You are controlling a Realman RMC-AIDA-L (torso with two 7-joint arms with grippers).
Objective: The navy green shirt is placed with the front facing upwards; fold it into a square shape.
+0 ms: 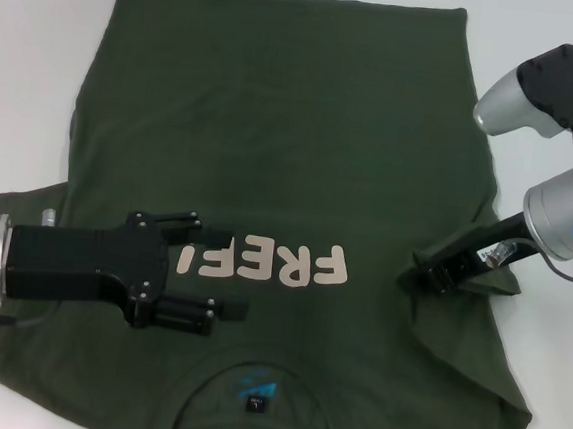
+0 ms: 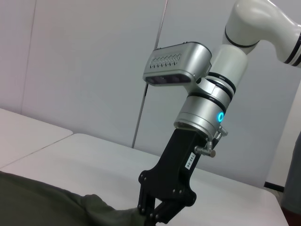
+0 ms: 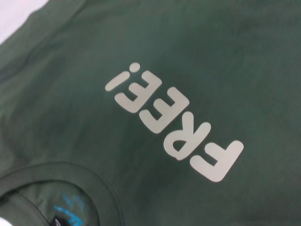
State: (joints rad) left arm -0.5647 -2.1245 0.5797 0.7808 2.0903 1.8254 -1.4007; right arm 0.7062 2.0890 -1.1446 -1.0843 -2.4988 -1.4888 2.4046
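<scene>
My right tool point(image 1: 431, 259) pinches shirt point(image 1: 294, 125) sleeve edge; left tool point(image 1: 216, 269) spread over print. Fold inward w/ fabric flat.

A white table point(image 1: 38, 72) fills the head view, its bare surface showing along the left edge and at the far right corner, evenly lit without hard shadows. In the left wrist view the same tabletop runs back to a plain pale grey wall point(image 2: 84, 61), which a thin vertical seam point(image 2: 149, 70) divides into panels. At that picture's lower right corner, a dark skirting strip point(image 2: 273, 186) lines the wall's foot.
</scene>
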